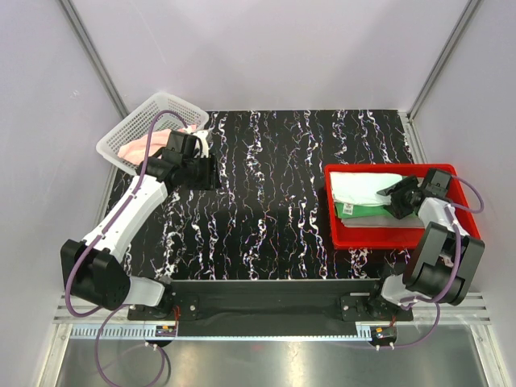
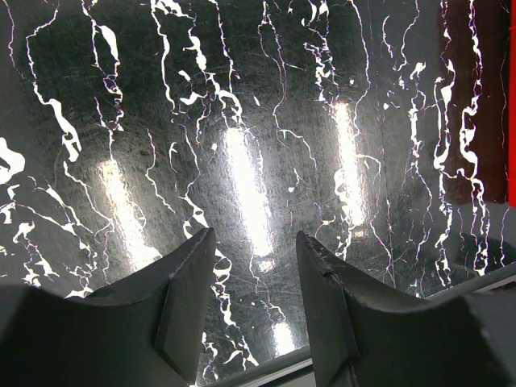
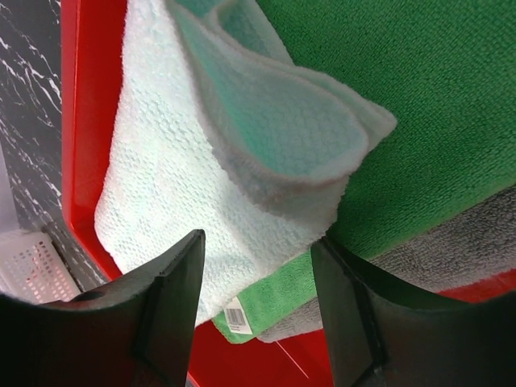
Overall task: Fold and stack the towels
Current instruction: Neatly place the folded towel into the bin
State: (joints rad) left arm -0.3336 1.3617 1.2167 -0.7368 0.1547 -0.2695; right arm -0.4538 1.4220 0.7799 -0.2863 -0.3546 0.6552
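Two robot arms work opposite ends of a black, white-veined table [image 1: 274, 177]. The left arm stretches from its base at the near left corner up and away to the far left. Its forearm is angled toward a tilted white mesh basket [image 1: 137, 121], where a pink towel [image 1: 141, 147] lies bunched against the rim. The left gripper [image 1: 205, 169] hangs just beside the basket, over bare tabletop. In its wrist view the left gripper [image 2: 254, 238] has its fingers spread with only the glossy table [image 2: 242, 121] between them, and a strip of the red tray [image 2: 476, 97] shows far off at the edge.

The right arm is folded tight, its elbow near the table's front edge and its wrist bent back over the red tray [image 1: 379, 235]. The right gripper [image 1: 395, 197] points down at the stack inside. There a pale mint-white towel [image 1: 363, 187] lies on top of a green towel [image 1: 367, 211].

From the wrist, the right gripper [image 3: 258, 238] has its fingers parted above the pale mint-white towel [image 3: 177, 185], whose corner is doubled over in a loose fold. No cloth is visibly pinched. Under it lie the green towel [image 3: 419, 97] and a grey towel [image 3: 451, 250], all inside the tray's red wall [image 3: 89, 121], with the basket [image 3: 28, 266] visible beyond.
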